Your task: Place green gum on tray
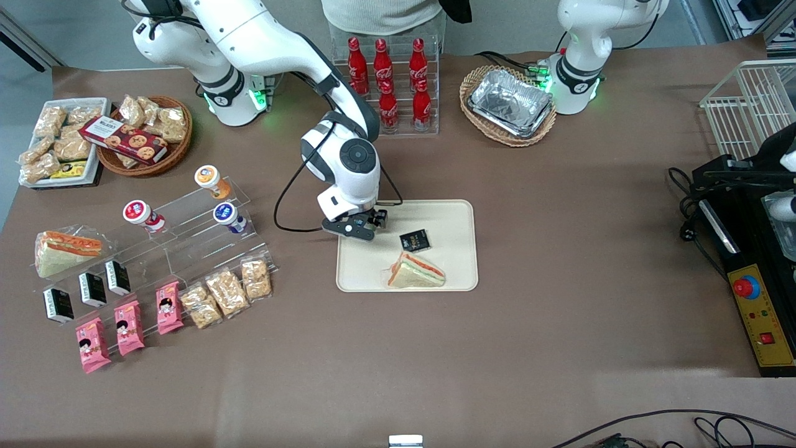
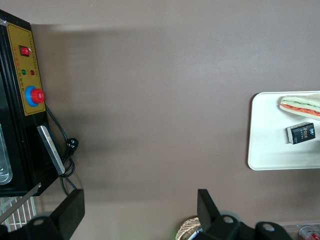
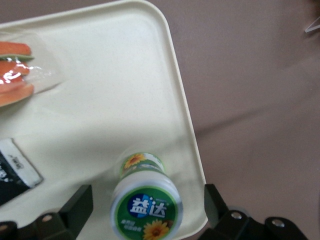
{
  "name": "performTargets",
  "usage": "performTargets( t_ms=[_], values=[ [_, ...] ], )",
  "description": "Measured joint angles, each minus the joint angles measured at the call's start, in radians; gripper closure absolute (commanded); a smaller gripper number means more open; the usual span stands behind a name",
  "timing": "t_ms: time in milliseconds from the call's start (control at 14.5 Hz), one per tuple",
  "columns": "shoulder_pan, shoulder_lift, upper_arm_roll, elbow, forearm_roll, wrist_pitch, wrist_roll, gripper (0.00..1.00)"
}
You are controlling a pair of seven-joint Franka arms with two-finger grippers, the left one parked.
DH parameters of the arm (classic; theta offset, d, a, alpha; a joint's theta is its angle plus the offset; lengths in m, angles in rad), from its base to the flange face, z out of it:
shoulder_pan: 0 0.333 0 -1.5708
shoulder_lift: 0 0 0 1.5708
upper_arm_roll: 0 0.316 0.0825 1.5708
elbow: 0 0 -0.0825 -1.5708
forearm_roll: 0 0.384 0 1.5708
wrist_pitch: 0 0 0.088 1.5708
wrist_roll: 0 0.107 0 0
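Observation:
The green gum [image 3: 145, 207], a small tub with a green-rimmed white lid and sunflower label, stands upright on the cream tray [image 3: 125, 75] close to its rounded corner and rim. My gripper [image 3: 145, 201] is open around it; both black fingers [image 3: 80, 205] stand clear of the tub. In the front view the gripper [image 1: 356, 228] hangs over the corner of the tray [image 1: 448, 261] nearest the working arm's end and hides the gum. A wrapped sandwich [image 1: 415, 272] and a black packet [image 1: 415, 239] also lie on the tray.
A clear stepped rack toward the working arm's end holds red-lidded [image 1: 142, 213], orange-lidded [image 1: 209, 178] and blue-lidded [image 1: 227, 215] tubs, with snack packs nearer the camera. Cola bottles [image 1: 385, 68] and a basket with a foil tray [image 1: 510, 102] stand farther back. A control box [image 1: 758, 311] lies at the parked arm's end.

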Motion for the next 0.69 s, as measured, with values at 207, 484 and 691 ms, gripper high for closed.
performTargets(
  t_ms=[207,484,691],
  values=[
    [-0.012,-0.043,-0.007,0.006,0.000,-0.010,-0.024,0.01],
    [-0.081,-0.164,-0.009,0.011,0.028,-0.117,-0.136,0.01],
    [-0.165,-0.254,-0.015,0.018,0.074,-0.190,-0.265,0.01]
  ],
)
